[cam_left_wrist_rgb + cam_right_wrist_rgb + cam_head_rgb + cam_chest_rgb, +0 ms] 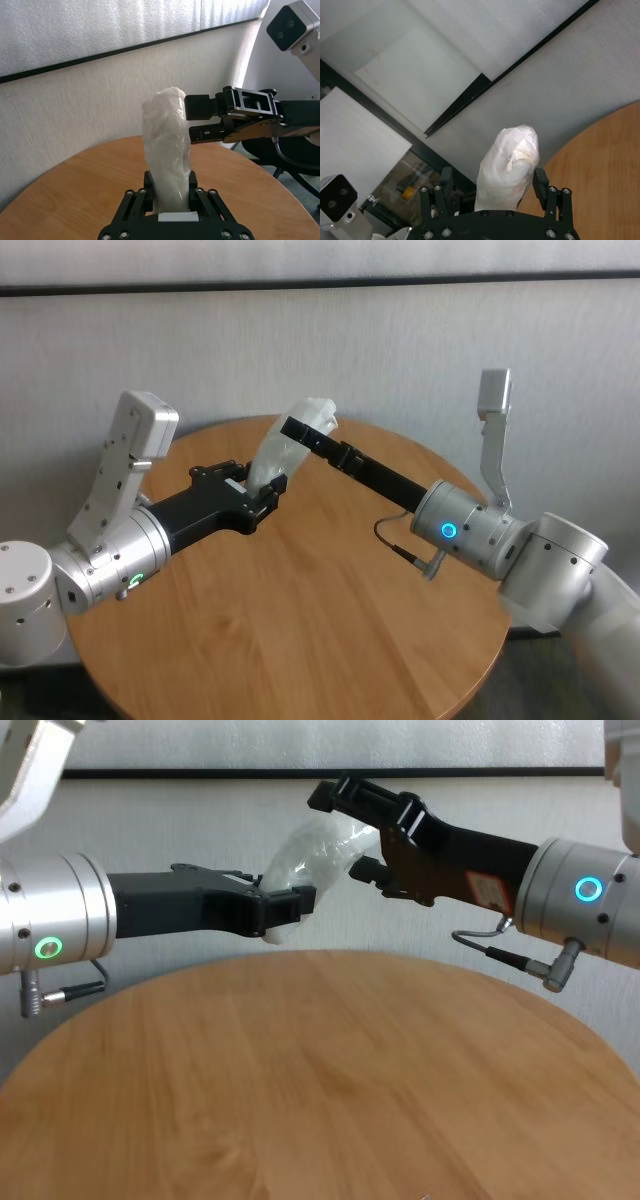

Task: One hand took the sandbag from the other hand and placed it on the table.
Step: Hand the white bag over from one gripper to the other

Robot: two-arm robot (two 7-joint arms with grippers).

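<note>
The white crinkly sandbag (285,445) is held up in the air over the far part of the round wood table (320,610). My left gripper (255,483), the one with the green ring, is shut on the bag's lower end (167,145). My right gripper (345,832), the one with the blue ring, reaches in from the right. Its fingers are open and straddle the bag's upper end (507,170), one finger close against the bag and the other apart from it. In the chest view the bag (310,855) tilts between both grippers, well above the tabletop (320,1070).
A grey-white wall (400,350) rises right behind the table's far edge. Each arm's wrist camera bracket sticks up, the left one (135,455) and the right one (493,440). The tabletop in front of the grippers is bare wood.
</note>
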